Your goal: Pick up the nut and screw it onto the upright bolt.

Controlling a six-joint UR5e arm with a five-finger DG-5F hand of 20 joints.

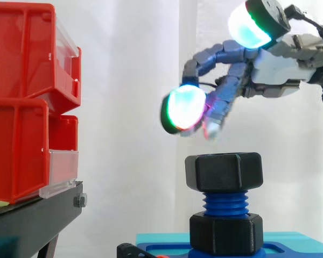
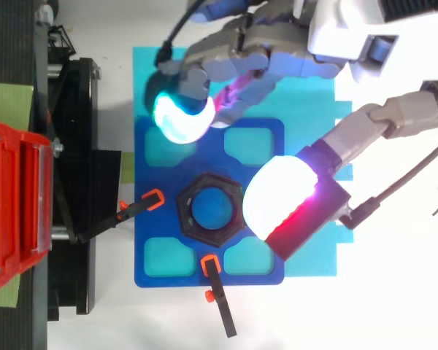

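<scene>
Closest in the side view, low in the foreground, the blue bolt (image 1: 225, 203) stands upright on a blue plate (image 2: 150, 219). A black collar (image 1: 226, 232) sits around the bolt's foot. The black nut (image 1: 224, 171) sits level on the top of the bolt, and bare blue thread shows between it and the collar. From above, the nut's hexagon (image 2: 208, 182) rings the blue end of the bolt at the middle of the plate.

Two orange-tipped clamps bear on the plate. One (image 2: 154, 198) is at 9 o'clock of the nut and the other (image 2: 211, 264) at 6 o'clock. The plate lies on a teal mat (image 2: 150, 73) on the white counter (image 2: 394, 292).

The hand (image 1: 274, 70) hangs above the nut, clear of it, with its arm coming in from 3 o'clock in the side view. Its fingers are spread and loosely bent and hold nothing, so the hand is open and empty. One glowing pad (image 1: 185, 107) sits at about 11 o'clock of the nut in the side view, and another is lifted high toward 1 o'clock. From above, a large white pad (image 2: 281, 197) lies just beside the nut at 3 o'clock. A cyan pad (image 2: 179, 117) lies near it at 11 o'clock.

Toward 9 o'clock in the side view, stacked red bins (image 1: 21, 102) rest on a black stand (image 1: 32, 223). The white curtain (image 1: 129, 80) hangs farthest back
</scene>
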